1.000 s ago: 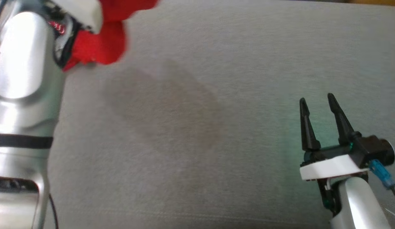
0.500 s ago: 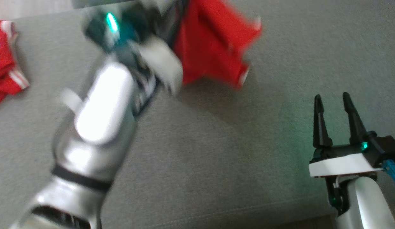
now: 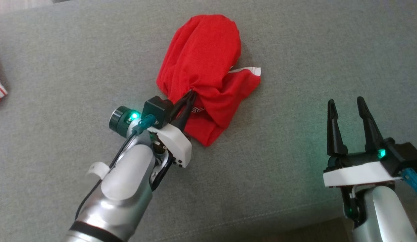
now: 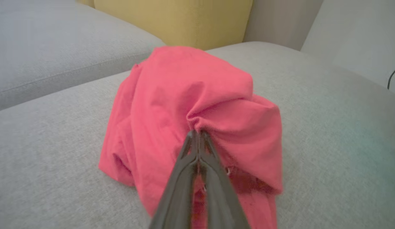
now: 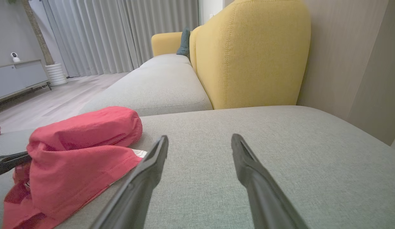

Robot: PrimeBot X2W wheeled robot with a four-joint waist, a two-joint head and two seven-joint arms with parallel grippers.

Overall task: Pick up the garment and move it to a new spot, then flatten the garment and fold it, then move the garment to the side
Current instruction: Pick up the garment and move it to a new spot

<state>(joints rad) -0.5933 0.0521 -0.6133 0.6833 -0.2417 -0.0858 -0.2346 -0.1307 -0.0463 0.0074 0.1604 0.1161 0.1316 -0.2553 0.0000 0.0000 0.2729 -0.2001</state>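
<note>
Left tool (image 3: 190, 95) pinched shut on bunched red garment (image 3: 203, 67), which rests crumpled on grey sofa cushion (image 3: 295, 50). Right tool (image 3: 346, 106) wide, empty, well apart.

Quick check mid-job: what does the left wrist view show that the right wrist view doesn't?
Left wrist view: the left gripper shut on a bunched fold of the crumpled red fabric garment. Right wrist view: the right gripper open, grey curtains, a wooden floor. Both: the garment lying on the grey fabric sofa cushion, the yellow upholstered backrest behind.

The garment (image 3: 201, 57) folds over the left tool (image 3: 191, 93) tips.
</note>
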